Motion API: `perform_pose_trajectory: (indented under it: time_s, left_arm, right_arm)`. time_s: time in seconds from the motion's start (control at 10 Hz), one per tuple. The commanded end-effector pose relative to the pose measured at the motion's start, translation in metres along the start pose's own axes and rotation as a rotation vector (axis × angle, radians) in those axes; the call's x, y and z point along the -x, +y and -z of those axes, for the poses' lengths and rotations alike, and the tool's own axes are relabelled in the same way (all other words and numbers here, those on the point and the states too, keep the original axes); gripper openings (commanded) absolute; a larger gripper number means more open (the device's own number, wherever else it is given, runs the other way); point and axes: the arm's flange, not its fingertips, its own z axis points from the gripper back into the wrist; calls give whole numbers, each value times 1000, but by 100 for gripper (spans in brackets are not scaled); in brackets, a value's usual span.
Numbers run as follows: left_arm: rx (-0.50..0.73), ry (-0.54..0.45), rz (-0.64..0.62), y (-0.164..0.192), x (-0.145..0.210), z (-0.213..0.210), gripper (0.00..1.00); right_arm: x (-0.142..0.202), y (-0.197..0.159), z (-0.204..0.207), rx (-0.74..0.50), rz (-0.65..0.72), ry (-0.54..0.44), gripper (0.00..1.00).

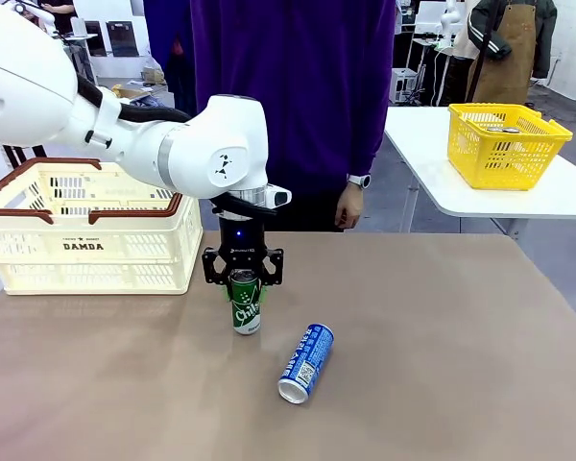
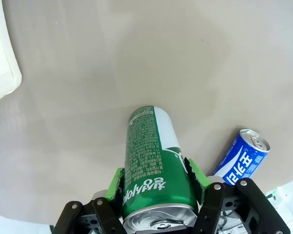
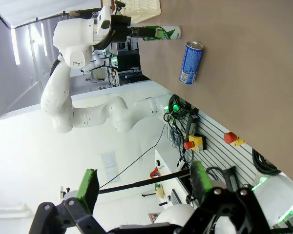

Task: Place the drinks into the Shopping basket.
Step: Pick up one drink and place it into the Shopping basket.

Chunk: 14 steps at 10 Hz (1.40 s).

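Left gripper is pinching the green can near its top, green pads flat against both sides. The can stands upright on the table, just right of the Shopping basket and slightly nearer the robot. Blue can lies on its side farther right of the basket, not touching the green one. Right gripper is spread wide and empty, well away from the basket.

Advice:
- Lift straight up first.
- Carry left over the brown rim and handles with the can kept vertical.
- Lower it inside before letting go.
- The hold sits high, so a fast swing might tilt the can.
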Motion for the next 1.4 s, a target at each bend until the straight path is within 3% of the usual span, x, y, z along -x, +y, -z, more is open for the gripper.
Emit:
perform_pose_trajectory:
  time_s: [0.0,0.2,0.4,0.6,0.7,0.9,1.0,1.1,1.3]
  left_arm:
    - [-14,-14,14,1,0,-5,0]
    - [-32,-143,114,-5,30,-73,0]
    - [-75,-211,121,-11,64,-160,0]
    - [-52,-172,257,-10,79,-239,0]
    - [-36,-158,243,1,77,-265,0]
    - [6,-164,241,38,73,-290,0]
    - [-43,-177,190,48,75,-276,0]
    - [-21,-188,252,25,86,-290,0]
    - [-21,-188,252,25,86,-290,0]
  right_arm:
    - [3,4,-1,1,14,6,100]
    - [3,4,-1,1,14,6,100]
    - [3,4,-1,1,14,6,100]
    - [3,4,-1,1,14,6,100]
    - [3,4,-1,1,14,6,100]
    - [3,4,-1,1,14,6,100]
    - [3,4,-1,1,14,6,100]
    - [3,4,-1,1,14,6,100]
    - [3,4,-1,1,14,6,100]
